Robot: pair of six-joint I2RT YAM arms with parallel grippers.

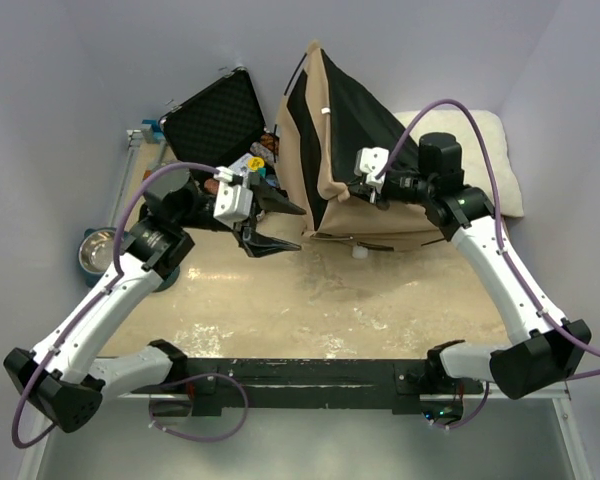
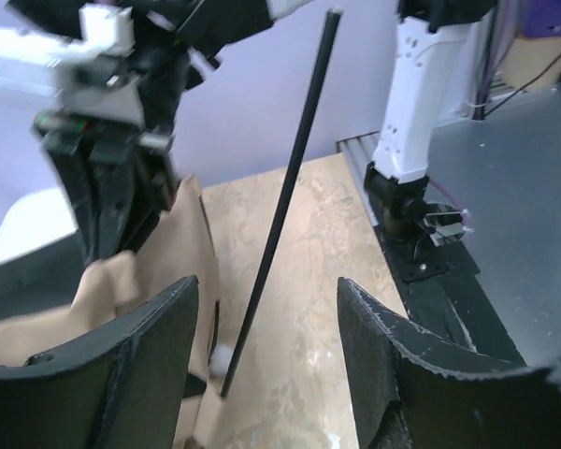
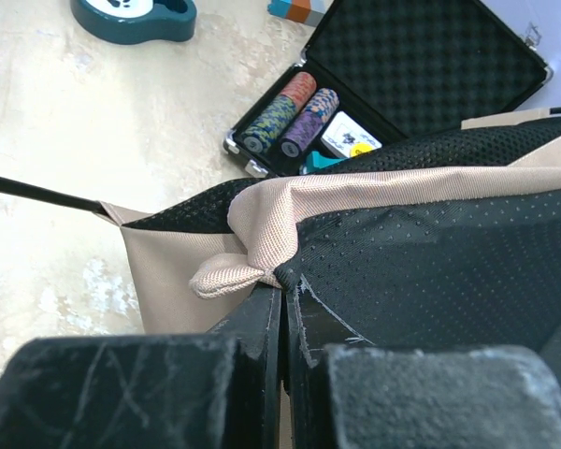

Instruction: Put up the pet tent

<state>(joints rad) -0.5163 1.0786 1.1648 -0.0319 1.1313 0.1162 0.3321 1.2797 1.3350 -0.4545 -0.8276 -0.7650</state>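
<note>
The pet tent [image 1: 330, 205], tan canvas with a black panel, stands partly raised at the back middle of the table. My right gripper [image 1: 363, 190] is at its front face. In the right wrist view the right gripper [image 3: 284, 285] is shut on a bunched fold of the tent [image 3: 430, 253], where the tan hem meets the black panel. My left gripper [image 1: 300, 228] hovers left of the tent, open. In the left wrist view a thin dark pole [image 2: 280, 206] stands free between the left gripper's [image 2: 266, 285] fingers, nearer the left one. A white pompom [image 2: 222, 357] lies by the pole's foot.
An open black hard case [image 1: 215, 125] with coloured chips [image 3: 290, 117] sits behind the left gripper. A steel bowl [image 1: 97, 248] stands at the left edge. A white pillow [image 1: 495, 165] lies behind the right arm. A teal dish [image 3: 136, 14] is on the table.
</note>
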